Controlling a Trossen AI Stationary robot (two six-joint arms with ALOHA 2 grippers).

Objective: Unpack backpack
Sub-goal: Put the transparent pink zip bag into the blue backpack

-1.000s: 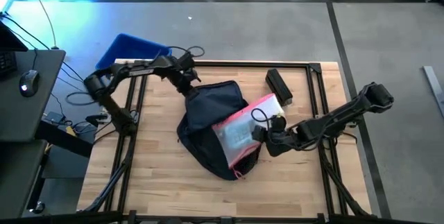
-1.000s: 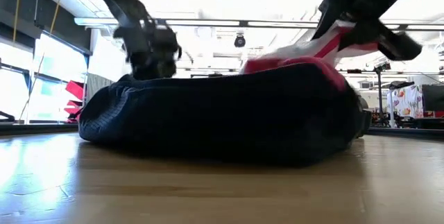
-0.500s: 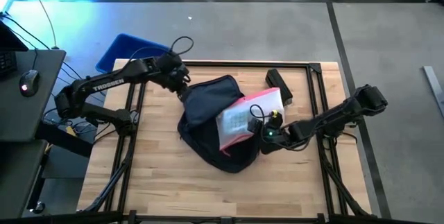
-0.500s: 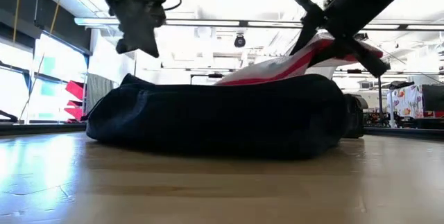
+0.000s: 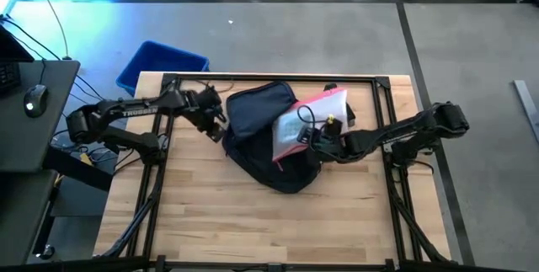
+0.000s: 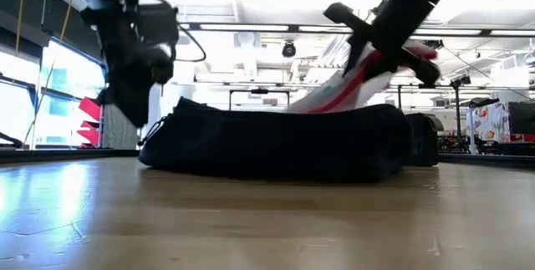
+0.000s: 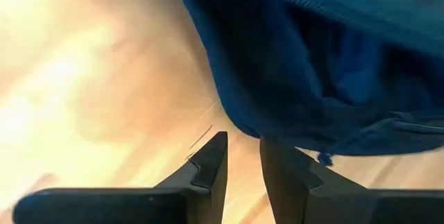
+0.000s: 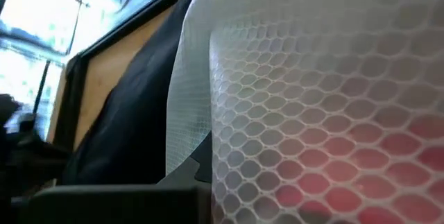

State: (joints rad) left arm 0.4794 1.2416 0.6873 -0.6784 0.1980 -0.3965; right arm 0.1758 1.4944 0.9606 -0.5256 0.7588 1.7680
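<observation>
The dark navy backpack (image 5: 261, 141) lies flat on the wooden table, a low mound in the low view (image 6: 276, 140). A white mesh pouch with pink trim (image 5: 316, 112) sticks up out of it on the right side, tilted (image 6: 338, 94). My right gripper (image 5: 308, 137) is shut on this pouch. My left gripper (image 5: 217, 122) stands just left of the backpack, open by a narrow gap (image 7: 243, 158), with bare wood between the fingers and the backpack's edge (image 7: 277, 123) right ahead of them. My right gripper holds the mesh pouch by its near long edge (image 8: 229, 172); only one finger (image 8: 189, 177) shows beside the mesh. The fingers come from the table's right, slanting down. The pouch is tilted, its lower end in the backpack and its upper end raised above it.
A blue bin (image 5: 160, 61) stands off the table's far left corner. A small black box (image 5: 330, 88) peeks out behind the pouch at the far right. A black frame (image 5: 269, 77) runs along the far edge. Bare wood lies toward the near edge (image 5: 269, 230).
My left gripper has let go of the backpack's far left edge, opened a little, risen, then come down toward the table's left and near side. My right gripper has moved toward the far edge, drawing the pouch farther out and tipping it up. The backpack has slid toward the far edge and flattened.
</observation>
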